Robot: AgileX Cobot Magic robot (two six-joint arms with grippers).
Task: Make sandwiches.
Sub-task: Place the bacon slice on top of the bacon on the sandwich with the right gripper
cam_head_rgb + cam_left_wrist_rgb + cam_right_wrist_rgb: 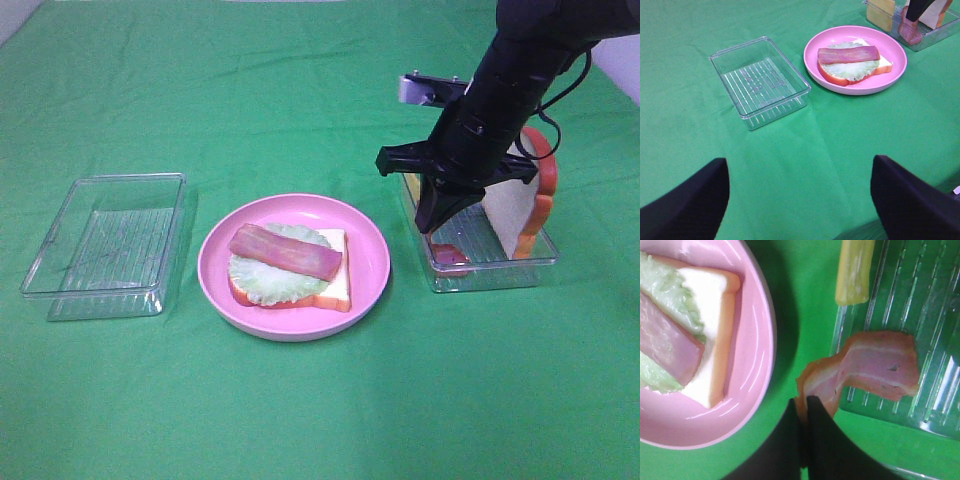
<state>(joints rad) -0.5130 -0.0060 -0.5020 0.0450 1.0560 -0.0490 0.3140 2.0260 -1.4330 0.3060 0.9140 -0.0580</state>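
Observation:
An open sandwich sits on the round pink plate [372,262]: a white bread slice [336,280], light green lettuce [260,280] and one bacon strip [285,252] on top. My right gripper [432,222] reaches into the right clear tray [492,272]. In the right wrist view it [804,407] is shut on the end of a second bacon strip [875,365], which hangs over the tray's edge. A yellow cheese square [854,270] and an upright bread slice [515,205] stay in that tray. My left gripper [800,200] is open and empty, well short of the plate [897,56].
An empty clear tray [105,245] stands left of the plate; it also shows in the left wrist view [760,75]. A green cloth [320,410] covers the table.

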